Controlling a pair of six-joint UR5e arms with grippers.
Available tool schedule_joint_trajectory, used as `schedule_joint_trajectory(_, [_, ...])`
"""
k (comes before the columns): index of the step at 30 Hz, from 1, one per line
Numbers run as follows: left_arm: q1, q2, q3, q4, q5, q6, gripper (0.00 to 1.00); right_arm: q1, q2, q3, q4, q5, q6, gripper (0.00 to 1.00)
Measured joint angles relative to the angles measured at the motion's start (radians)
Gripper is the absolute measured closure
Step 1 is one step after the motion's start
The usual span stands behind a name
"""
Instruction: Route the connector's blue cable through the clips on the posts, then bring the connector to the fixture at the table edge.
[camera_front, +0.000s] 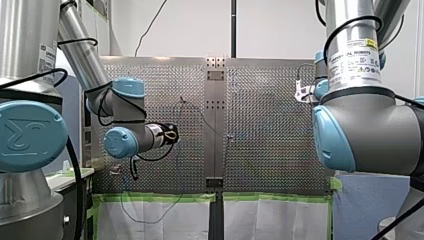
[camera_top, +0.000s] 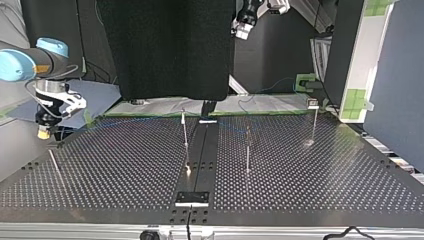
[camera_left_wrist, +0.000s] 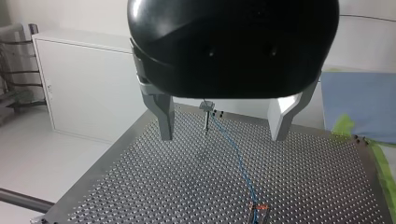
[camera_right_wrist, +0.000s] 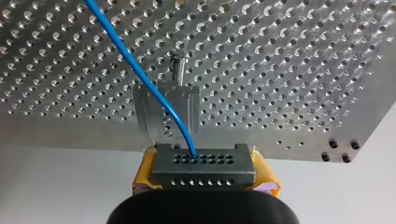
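In the right wrist view my right gripper (camera_right_wrist: 203, 179) is shut on the grey connector (camera_right_wrist: 203, 164), yellow pads (camera_right_wrist: 145, 173) on either side of it. The blue cable (camera_right_wrist: 140, 70) leaves the connector's face and runs out over the perforated table. Just ahead of the connector stands a small metal fixture (camera_right_wrist: 163, 109) on a post. In the top view my right gripper (camera_top: 44, 131) hangs at the left table edge. My left gripper (camera_left_wrist: 223, 135) is open and holds nothing, high over the table. Beyond its fingers a post clip (camera_left_wrist: 206, 106) carries the blue cable (camera_left_wrist: 236, 154).
Thin posts (camera_top: 184, 131) (camera_top: 247, 150) (camera_top: 314, 125) stand across the middle of the table in the top view, and a slanted rod (camera_top: 55, 167) at its left. A black plate (camera_top: 192, 198) sits on the centre seam near the close edge. Green tape (camera_front: 160, 197) lines one table edge.
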Motion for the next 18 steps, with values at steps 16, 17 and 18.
schedule_joint_trajectory(16, [0.003, 0.000, 0.018, -0.075, -0.001, -0.004, 0.00, -0.057, 0.012, -0.016, 0.002, -0.147, -0.003, 1.00])
schedule_joint_trajectory(17, [0.003, 0.000, 0.018, -0.077, -0.001, -0.005, 0.00, -0.060, 0.015, -0.017, -0.001, -0.158, -0.002, 1.00])
schedule_joint_trajectory(18, [0.003, -0.001, 0.018, -0.078, -0.001, -0.006, 0.00, -0.062, 0.018, -0.019, -0.003, -0.165, 0.000, 1.00])
